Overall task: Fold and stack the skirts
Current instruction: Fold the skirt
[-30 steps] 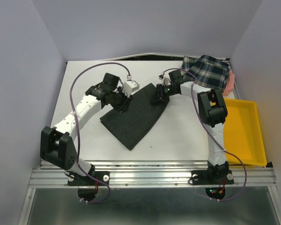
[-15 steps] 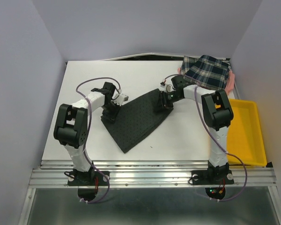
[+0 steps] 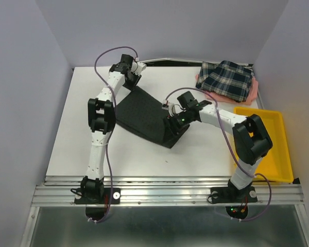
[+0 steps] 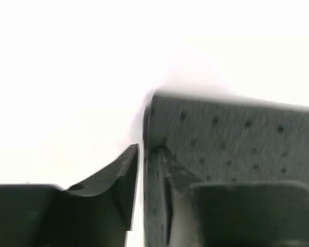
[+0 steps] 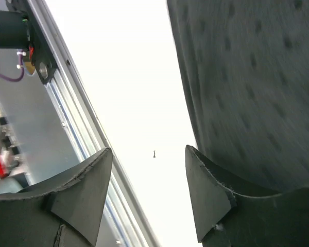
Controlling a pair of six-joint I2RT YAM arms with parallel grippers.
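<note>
Currently, item by item.

- Charcoal skirt: lying mid-table, running from a far-left corner to a near-right corner. A second ago it was stretching from far right down toward the near edge. It is now looking shorter and more compact, so a fold or a swing-round is probably under way.
- Left gripper: reaching to the far left of the table, having swung there from the skirt's left side. In the wrist view its jaws are standing almost together over the skirt's dotted edge.
- Right gripper: sitting at the skirt's near-right corner, having come nearer from the far-right corner. Its jaws are standing wide apart, with bare table between them and the cloth beside one finger.
- Plaid skirt: resting at the far right, lying on the pink skirt; both are staying put.
- Yellow tray: sitting at the right edge, unused.

Judgement: work on a further skirt is proceeding; two are already stacked.
</note>
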